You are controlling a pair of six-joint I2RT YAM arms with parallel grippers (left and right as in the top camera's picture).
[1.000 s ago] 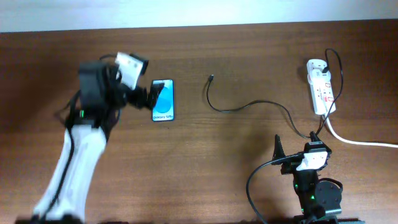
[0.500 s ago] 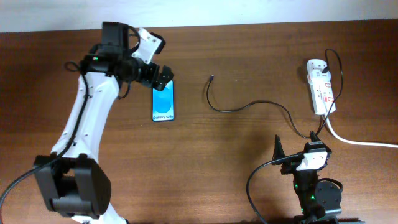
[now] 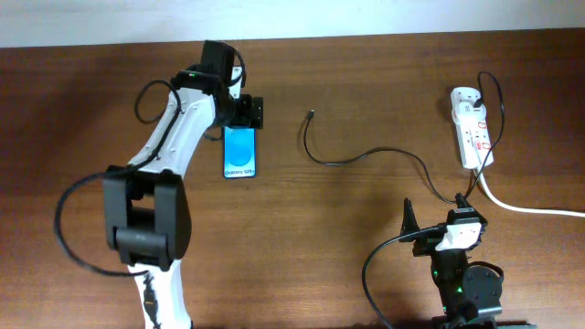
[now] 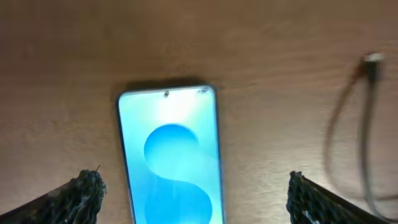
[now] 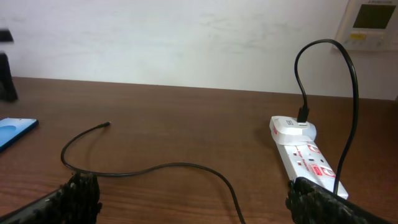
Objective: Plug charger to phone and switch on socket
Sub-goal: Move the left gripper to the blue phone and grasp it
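Pincer point(image 4: 196, 190) on my left arm hangs spread wide over the far end of the phone point(image 3: 239, 152), gripping nothing. The phone lies flat on the table point(image 3: 366, 73), left of centre, with the charger tip point(image 3: 312, 114) well off to its right. I'd square the fingers point(image 4: 84, 193) to the long edges and close gently, leaving the near end free for plugging.

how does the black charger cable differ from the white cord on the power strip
The charger is thin and black; the white cord is thick. The charger snakes across the table and ends in a free tip short of the phone; the white cord runs off the table's right edge. Both lead from the socket.
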